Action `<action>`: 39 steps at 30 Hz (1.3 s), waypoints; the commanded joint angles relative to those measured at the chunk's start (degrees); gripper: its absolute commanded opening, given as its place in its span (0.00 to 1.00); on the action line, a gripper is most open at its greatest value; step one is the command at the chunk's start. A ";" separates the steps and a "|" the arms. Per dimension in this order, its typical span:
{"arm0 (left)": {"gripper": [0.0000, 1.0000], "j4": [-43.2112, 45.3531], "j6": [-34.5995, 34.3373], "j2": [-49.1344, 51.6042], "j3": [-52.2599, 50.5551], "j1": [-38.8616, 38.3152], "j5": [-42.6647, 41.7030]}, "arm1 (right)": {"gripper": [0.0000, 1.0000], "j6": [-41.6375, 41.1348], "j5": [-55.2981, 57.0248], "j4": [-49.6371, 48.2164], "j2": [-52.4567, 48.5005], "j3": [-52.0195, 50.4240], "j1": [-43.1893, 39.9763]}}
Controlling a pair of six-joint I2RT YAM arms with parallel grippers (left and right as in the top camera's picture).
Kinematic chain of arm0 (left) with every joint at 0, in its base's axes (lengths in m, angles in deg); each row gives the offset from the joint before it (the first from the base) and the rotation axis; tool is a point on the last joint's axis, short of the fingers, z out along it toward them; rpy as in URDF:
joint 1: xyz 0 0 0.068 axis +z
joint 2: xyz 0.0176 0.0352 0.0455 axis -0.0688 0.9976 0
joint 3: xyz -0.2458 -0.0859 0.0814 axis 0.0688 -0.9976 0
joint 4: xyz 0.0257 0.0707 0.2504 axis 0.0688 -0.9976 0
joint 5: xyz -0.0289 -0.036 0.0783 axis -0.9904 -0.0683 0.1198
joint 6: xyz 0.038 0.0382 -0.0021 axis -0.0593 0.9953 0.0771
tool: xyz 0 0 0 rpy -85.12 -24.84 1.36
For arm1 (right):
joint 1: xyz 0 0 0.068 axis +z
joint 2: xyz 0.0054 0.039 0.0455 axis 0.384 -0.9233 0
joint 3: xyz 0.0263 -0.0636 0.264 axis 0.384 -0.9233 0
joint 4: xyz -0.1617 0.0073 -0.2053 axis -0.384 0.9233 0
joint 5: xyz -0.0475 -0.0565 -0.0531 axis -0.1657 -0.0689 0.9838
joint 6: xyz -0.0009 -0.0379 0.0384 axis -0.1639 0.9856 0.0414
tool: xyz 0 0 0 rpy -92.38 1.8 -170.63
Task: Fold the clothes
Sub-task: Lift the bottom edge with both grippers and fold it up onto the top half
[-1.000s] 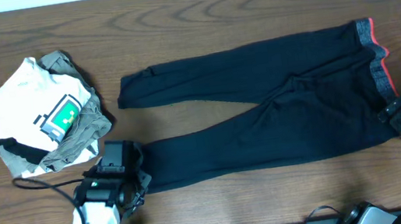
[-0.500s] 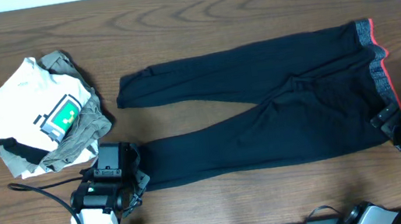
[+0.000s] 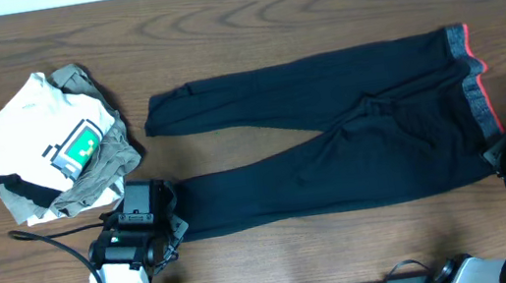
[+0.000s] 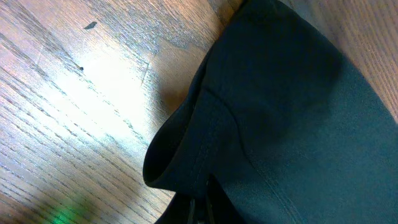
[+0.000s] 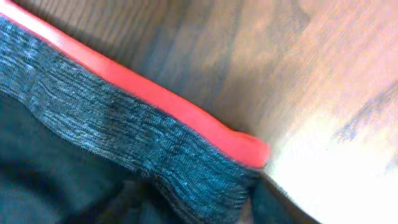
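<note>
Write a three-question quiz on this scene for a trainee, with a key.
1. True or false: the pants are already folded in half.
2. What is the right claw next to? A) a corner of the waistband B) the T-shirt C) the khaki garment
3. Fill in: the waistband's outer edge is coloured ____.
Key: 1 false; 2 A; 3 red.
</note>
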 commanded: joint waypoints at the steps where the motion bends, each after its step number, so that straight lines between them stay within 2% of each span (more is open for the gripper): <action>1: 0.06 -0.28 0.74 -0.35 1.25 0.39 1.77 | 0.25 -1.33 -1.57 1.33 -2.71 -1.36 -0.22; 2: 0.06 -0.17 1.20 -0.35 1.25 0.39 1.77 | 0.17 -1.36 -1.62 1.36 -2.62 -1.33 -0.22; 4: 0.06 0.02 2.36 -0.35 1.29 0.39 1.77 | 0.07 -1.36 -2.14 1.68 -2.27 -1.27 -0.22; 10: 0.06 -0.17 9.55 -0.37 3.93 0.39 1.77 | 0.01 -1.33 -2.80 9.90 4.44 2.93 -0.24; 15: 0.06 -3.96 15.65 -0.42 11.10 0.39 1.79 | 0.01 -2.80 -0.17 25.40 12.20 12.63 -1.38; 24: 0.06 -13.81 16.44 -4.66 20.92 0.42 1.79 | 0.04 0.00 3.82 43.54 18.45 25.35 -7.02; 31: 0.06 -17.00 16.39 -12.33 26.14 0.42 4.55 | 0.04 -0.02 3.61 47.30 19.10 26.82 -10.99; 39: 0.06 -8.87 16.41 -14.80 27.15 0.39 4.74 | 0.04 -0.02 3.28 48.26 19.23 27.19 -11.08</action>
